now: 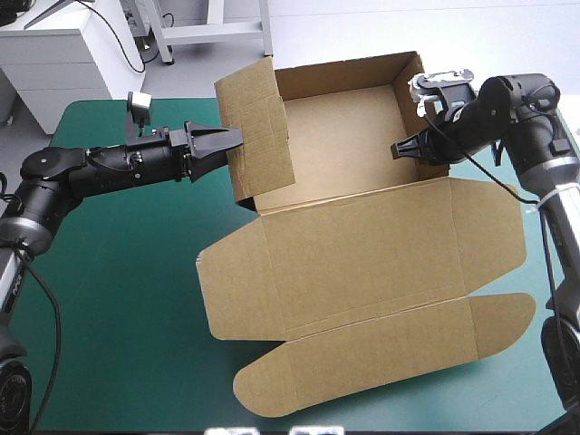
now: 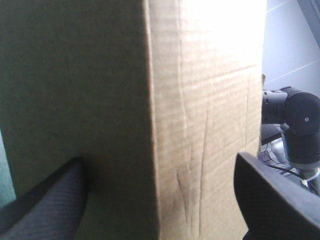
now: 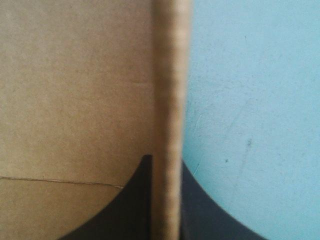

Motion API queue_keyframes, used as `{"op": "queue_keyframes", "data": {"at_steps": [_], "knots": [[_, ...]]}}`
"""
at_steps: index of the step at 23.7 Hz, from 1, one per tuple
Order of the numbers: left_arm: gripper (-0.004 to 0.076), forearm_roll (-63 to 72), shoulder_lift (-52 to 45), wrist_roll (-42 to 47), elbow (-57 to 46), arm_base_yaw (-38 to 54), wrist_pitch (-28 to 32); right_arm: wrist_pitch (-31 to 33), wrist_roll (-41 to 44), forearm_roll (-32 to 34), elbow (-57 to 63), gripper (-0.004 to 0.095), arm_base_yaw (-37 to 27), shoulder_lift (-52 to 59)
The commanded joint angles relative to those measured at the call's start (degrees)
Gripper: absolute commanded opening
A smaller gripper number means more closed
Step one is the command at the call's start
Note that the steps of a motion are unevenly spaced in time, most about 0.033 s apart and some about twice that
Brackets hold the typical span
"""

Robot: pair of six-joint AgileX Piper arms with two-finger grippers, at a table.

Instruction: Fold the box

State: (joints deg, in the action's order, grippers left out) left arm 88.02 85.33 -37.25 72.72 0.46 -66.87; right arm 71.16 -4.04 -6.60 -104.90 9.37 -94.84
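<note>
The right claw (image 1: 396, 149) pinches the right wall of the brown box (image 1: 362, 245); the left claw (image 1: 231, 147) stands spread at its raised left flap.

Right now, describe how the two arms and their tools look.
The left arm and the right arm are black, made of rounded tubes with thick joints; the right one turns silver-grey lower down. The left tool and the right tool each have two broad black fins tapering to a point.
</note>
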Motion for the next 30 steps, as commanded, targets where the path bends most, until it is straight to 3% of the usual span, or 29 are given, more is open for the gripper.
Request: {"op": "queue_keyframes", "data": {"at_steps": [1,6,10,16,18,23,30], "knots": [[0.0566,5.0,-1.9,0.0,1.9,-0.5,-1.6,0.4,-0.1,-2.4,-1.6,-0.0014,-0.4,2.7],[0.0547,1.3,-1.9,1.3,3.4,-0.5,-0.1,-0.4,-0.2,-3.0,-1.6,-0.0014,-0.4,2.7],[0.0547,-13.4,-1.9,11.6,9.9,-2.6,3.9,-2.7,0.1,-2.2,-1.6,-0.0006,0.9,2.8],[0.0547,-38.0,-1.9,30.4,18.2,-12.3,13.3,-8.4,11.3,16.8,-1.8,0.0002,12.6,3.8],[0.0547,-46.8,-1.9,36.6,17.9,-15.3,15.6,-8.9,13.1,19.0,-2.8,0.0001,14.4,3.8],[0.0547,-64.4,-1.9,47.8,17.9,-20.4,17.5,-9.0,14.0,19.4,-6.5,0.0002,15.6,3.8],[0.0547,-69.5,-1.9,55.3,17.9,-22.4,20.9,-7.7,14.0,19.5,-10.1,0.0002,15.6,3.8]]}}
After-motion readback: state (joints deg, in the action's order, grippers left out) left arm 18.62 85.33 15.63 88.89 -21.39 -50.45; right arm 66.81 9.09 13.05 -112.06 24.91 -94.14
